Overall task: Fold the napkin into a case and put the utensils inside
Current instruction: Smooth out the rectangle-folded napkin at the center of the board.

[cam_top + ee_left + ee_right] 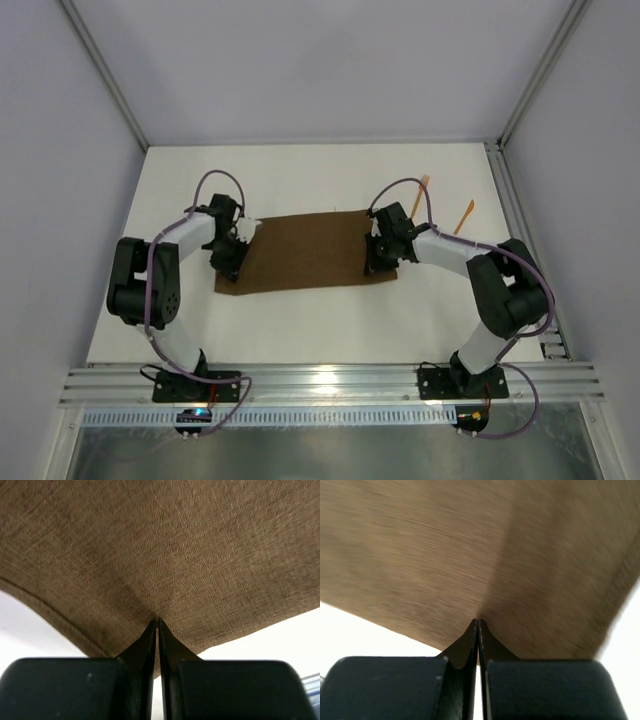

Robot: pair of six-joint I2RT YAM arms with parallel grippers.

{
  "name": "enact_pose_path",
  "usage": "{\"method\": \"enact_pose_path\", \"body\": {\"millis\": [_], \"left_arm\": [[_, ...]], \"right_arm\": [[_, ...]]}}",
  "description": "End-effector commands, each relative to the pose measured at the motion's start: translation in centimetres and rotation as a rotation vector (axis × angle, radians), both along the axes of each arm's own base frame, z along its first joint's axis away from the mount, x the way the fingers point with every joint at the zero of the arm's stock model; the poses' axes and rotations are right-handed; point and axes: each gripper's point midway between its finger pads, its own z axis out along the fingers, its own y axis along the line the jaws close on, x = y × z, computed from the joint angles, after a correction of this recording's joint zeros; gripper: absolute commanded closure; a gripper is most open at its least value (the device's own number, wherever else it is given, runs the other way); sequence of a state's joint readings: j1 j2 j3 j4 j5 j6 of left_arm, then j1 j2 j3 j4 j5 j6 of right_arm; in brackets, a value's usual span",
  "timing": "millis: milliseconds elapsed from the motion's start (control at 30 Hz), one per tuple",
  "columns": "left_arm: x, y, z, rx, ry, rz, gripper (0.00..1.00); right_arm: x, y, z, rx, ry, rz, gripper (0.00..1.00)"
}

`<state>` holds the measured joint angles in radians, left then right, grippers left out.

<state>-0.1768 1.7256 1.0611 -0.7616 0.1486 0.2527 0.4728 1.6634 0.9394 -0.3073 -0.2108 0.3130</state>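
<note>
Top external view: the napkin [305,250] lies spread across the middle of the table [300,180]. The left gripper [230,265] is shut over the cloth near its 9 o'clock edge, and the right gripper [377,262] is shut over the cloth near its 3 o'clock edge. Two orange utensils [465,215] lie toward 2 o'clock, clear of the cloth.

arms [182,234]: white links, black joints | cables [220,173]: purple | tool fingers [144,647]: black
</note>
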Motion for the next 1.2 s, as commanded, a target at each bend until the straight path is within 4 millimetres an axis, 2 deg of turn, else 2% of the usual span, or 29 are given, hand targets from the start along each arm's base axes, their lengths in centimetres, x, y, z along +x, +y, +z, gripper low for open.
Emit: {"method": "enact_pose_path", "body": {"millis": [0, 133, 167, 267, 300, 400, 433, 467, 533, 567, 600, 667, 700, 733, 800, 833, 867, 900, 933, 1000, 1067, 1167], "left_arm": [[-0.4, 1.3, -0.7, 0.059, 0.010, -0.017, 0.94], [-0.9, 3.0, -1.6, 0.147, -0.005, -0.047, 0.93], [-0.8, 3.6, -1.7, 0.177, -0.014, -0.046, 0.93], [-0.3, 4.1, -1.5, 0.188, -0.043, -0.040, 0.93], [-0.4, 3.9, -1.1, 0.162, -0.037, -0.035, 0.91], [-0.1, 3.2, 1.8, 0.110, -0.106, -0.063, 0.87], [-0.2, 3.3, 3.2, 0.108, -0.138, -0.067, 0.85], [-0.3, 3.4, 3.7, 0.110, -0.149, -0.078, 0.84], [-1.3, 3.3, 4.4, 0.105, -0.135, -0.092, 0.83], [-1.6, 3.4, 4.6, 0.106, -0.134, -0.096, 0.83], [-1.9, 3.4, 4.3, 0.103, -0.123, -0.097, 0.82], [-2.3, 3.3, 3.5, 0.094, -0.115, -0.090, 0.82], [-2.4, 3.1, 2.9, 0.087, -0.101, -0.083, 0.82], [-2.3, 3.1, 2.5, 0.086, -0.094, -0.079, 0.82], [-2.1, 3.2, 1.4, 0.096, -0.080, -0.064, 0.83], [-2.0, 3.2, 1.1, 0.095, -0.075, -0.061, 0.83], [-2.0, 2.9, 0.8, 0.083, -0.067, -0.061, 0.83], [-2.3, 2.9, 0.3, 0.083, -0.048, -0.060, 0.83], [-2.4, 2.9, 0.1, 0.085, -0.043, -0.059, 0.83], [-2.8, 3.2, -0.5, 0.098, -0.035, -0.054, 0.83], [-3.0, 3.7, -0.9, 0.123, -0.040, -0.054, 0.83], [-3.1, 4.1, -1.7, 0.147, -0.043, -0.055, 0.83]], "right_arm": [[-0.4, -0.9, -1.4, 0.001, 0.021, -0.072, 0.97], [-1.4, -2.8, -3.0, 0.010, 0.072, -0.147, 0.97], [-1.7, -3.9, -3.6, 0.009, 0.092, -0.178, 0.97], [-1.5, -5.3, -3.3, 0.019, 0.088, -0.219, 0.97], [-1.4, -5.6, -2.7, 0.015, 0.073, -0.215, 0.97], [-0.7, -6.1, -1.0, -0.020, 0.033, -0.216, 0.97], [-0.3, -6.2, 0.1, -0.023, 0.002, -0.208, 0.97], [0.7, -6.1, 1.4, -0.036, -0.037, -0.211, 0.97], [0.6, -5.0, 3.0, -0.056, -0.071, -0.164, 0.97], [1.6, -3.9, 4.7, -0.042, -0.115, -0.147, 0.97], [1.2, -2.1, 5.3, -0.034, -0.128, -0.100, 0.97], [1.7, 1.1, 6.8, 0.040, -0.144, -0.061, 0.97], [1.7, 3.4, 7.7, 0.112, -0.155, -0.020, 0.97], [0.8, 5.9, 8.0, 0.153, -0.153, 0.030, 0.97], [0.6, 9.7, 8.1, 0.240, -0.122, 0.072, 0.97], [-0.5, 11.8, 8.2, 0.268, -0.103, 0.118, 0.97], [-0.7, 13.4, 7.5, 0.290, -0.061, 0.121, 0.97], [-0.9, 15.0, 7.7, 0.330, -0.061, 0.142, 0.97], [-2.2, 16.7, 7.6, 0.358, -0.039, 0.185, 0.97], [-2.7, 18.3, 6.3, 0.365, -0.001, 0.190, 0.97], [-3.0, 19.0, 4.5, 0.367, 0.038, 0.169, 0.97], [-2.8, 17.7, 1.7, 0.324, 0.088, 0.111, 0.97]]}}
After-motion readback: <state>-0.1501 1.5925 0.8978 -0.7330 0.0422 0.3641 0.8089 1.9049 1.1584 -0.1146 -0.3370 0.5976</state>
